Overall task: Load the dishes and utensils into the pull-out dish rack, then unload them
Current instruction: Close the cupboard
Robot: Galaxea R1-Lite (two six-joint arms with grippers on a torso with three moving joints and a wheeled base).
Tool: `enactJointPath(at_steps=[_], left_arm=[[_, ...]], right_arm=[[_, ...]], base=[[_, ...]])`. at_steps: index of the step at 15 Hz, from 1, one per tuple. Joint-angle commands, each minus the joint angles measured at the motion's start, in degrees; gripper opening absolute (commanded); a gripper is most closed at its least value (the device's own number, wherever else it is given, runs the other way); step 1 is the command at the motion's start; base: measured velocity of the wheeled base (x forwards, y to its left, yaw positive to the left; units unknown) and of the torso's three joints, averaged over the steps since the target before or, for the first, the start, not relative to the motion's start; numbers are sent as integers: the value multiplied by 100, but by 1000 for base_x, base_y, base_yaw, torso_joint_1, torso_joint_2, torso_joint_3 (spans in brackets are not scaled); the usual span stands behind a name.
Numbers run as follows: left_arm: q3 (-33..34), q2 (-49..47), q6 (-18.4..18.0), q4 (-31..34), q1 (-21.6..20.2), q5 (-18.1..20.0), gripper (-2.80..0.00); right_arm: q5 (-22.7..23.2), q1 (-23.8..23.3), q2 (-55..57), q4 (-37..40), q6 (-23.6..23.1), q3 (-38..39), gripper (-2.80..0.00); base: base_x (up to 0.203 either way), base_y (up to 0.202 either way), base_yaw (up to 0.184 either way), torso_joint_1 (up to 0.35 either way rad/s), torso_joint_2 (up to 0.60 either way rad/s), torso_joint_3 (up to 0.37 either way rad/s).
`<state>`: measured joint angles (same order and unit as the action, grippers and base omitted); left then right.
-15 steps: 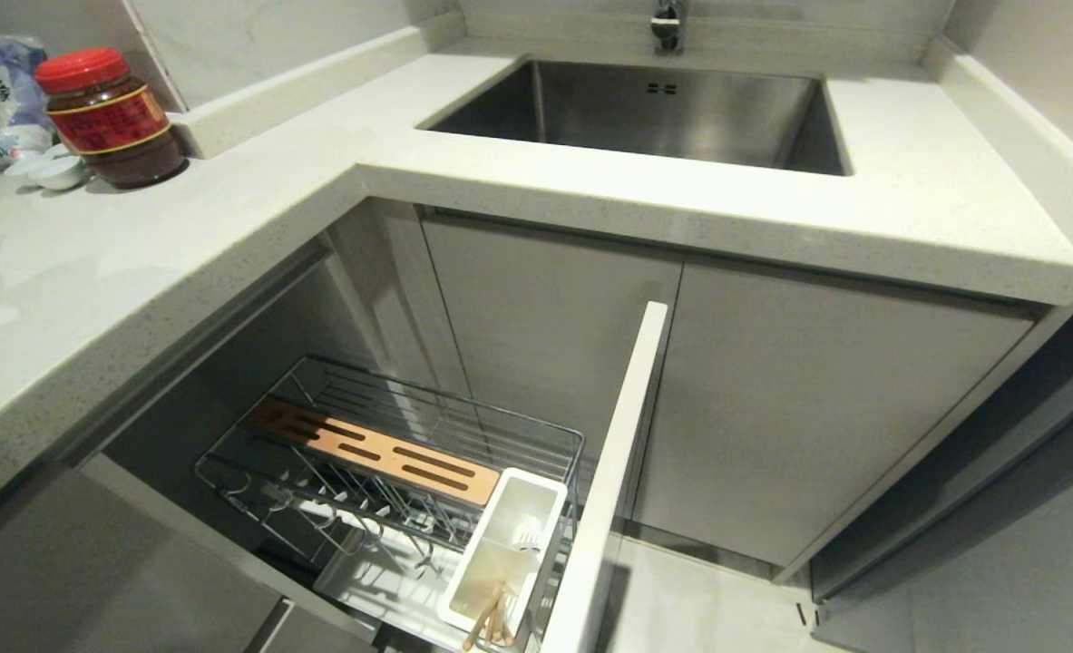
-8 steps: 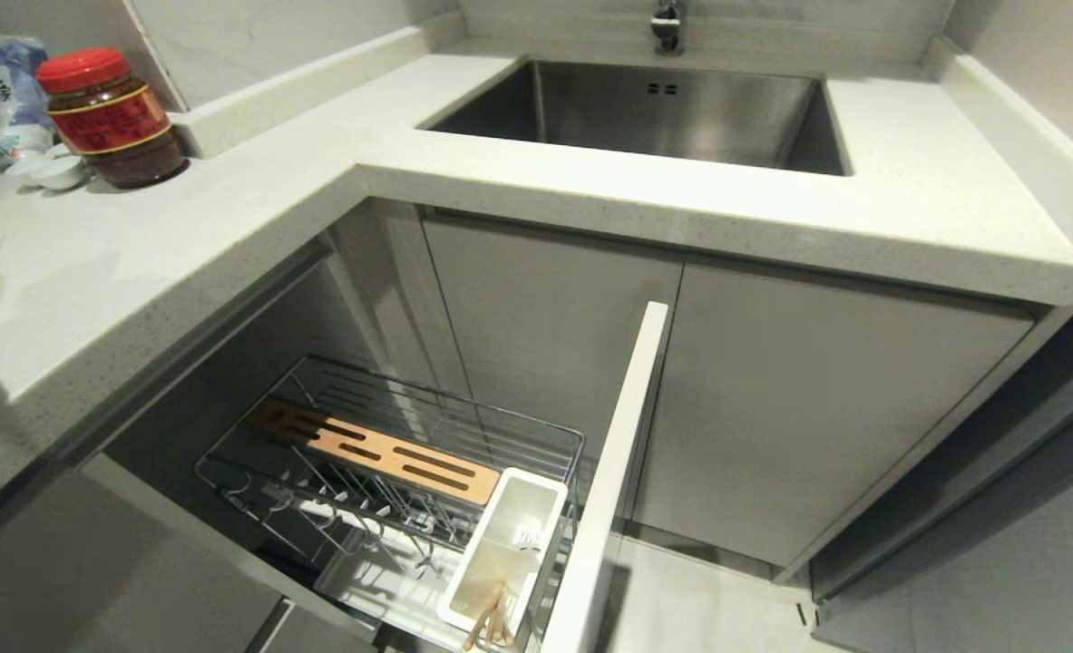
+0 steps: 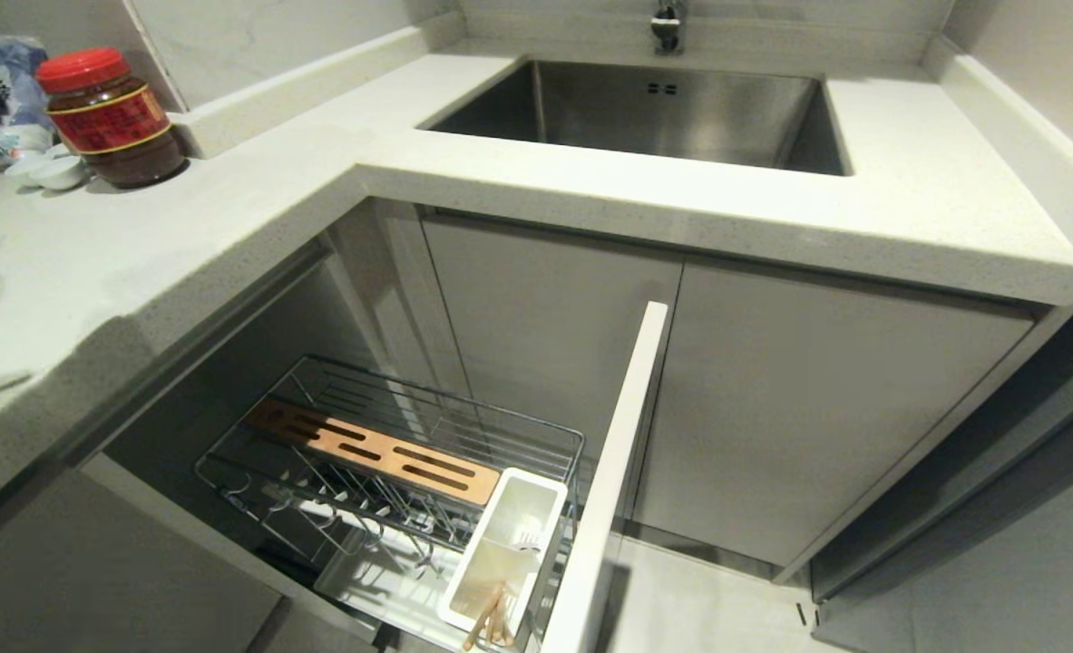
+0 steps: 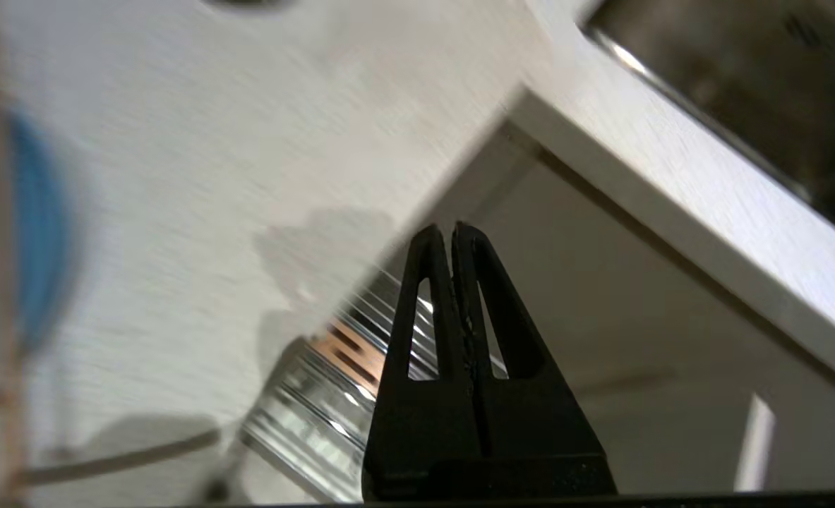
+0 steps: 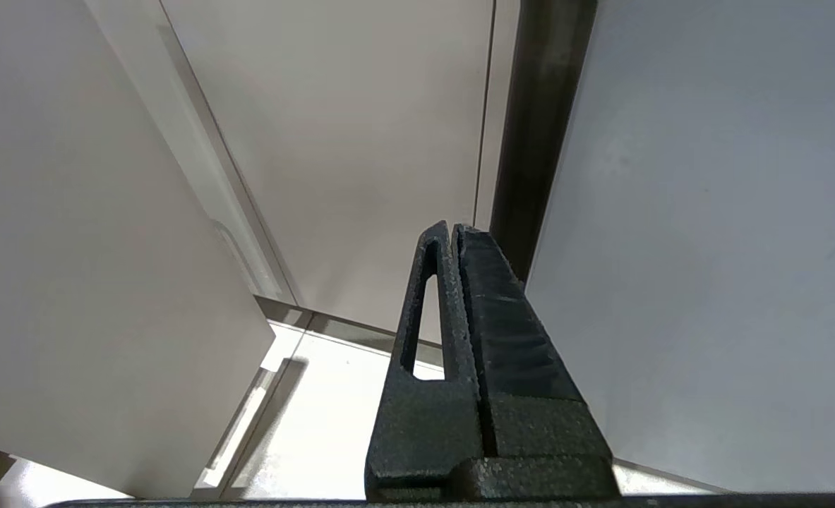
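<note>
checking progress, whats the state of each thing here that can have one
pull-out dish rack: pulled out, prongs bare
chopsticks: standing in the white utensil box
red-lidded jar: closed
sink: nothing visible inside
left claw: shut, holding nothing
right claw: shut, holding nothing

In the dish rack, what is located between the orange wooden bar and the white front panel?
In the head view, the white utensil box, chopsticks inside, stands between the wooden bar and the front panel.
</note>
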<state>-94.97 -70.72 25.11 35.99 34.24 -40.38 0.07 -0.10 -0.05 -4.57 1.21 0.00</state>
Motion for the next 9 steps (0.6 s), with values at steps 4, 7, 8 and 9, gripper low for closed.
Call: enactJointPath(at_steps=[4,7,8,9], left_arm=[[625,-1259,1332,44,1751,-12,-280],[866,-1863,2092,71,2416,561,-280],[964,-1977,2173,72,2485,1032,-280],[1031,-2067,2216,74,2555,1411,-280]], right_arm=[[1,1,-4,-9,2,149,-280],[1,1,-4,-9,2,149,-280],[1,1,-4,-9,2,149,-280],[1,1,-4,-9,2,149,-280]], base=[[0,0,0,0,0,0],[0,0,0,0,0,0],[0,0,0,0,0,0],[0,0,0,0,0,0]])
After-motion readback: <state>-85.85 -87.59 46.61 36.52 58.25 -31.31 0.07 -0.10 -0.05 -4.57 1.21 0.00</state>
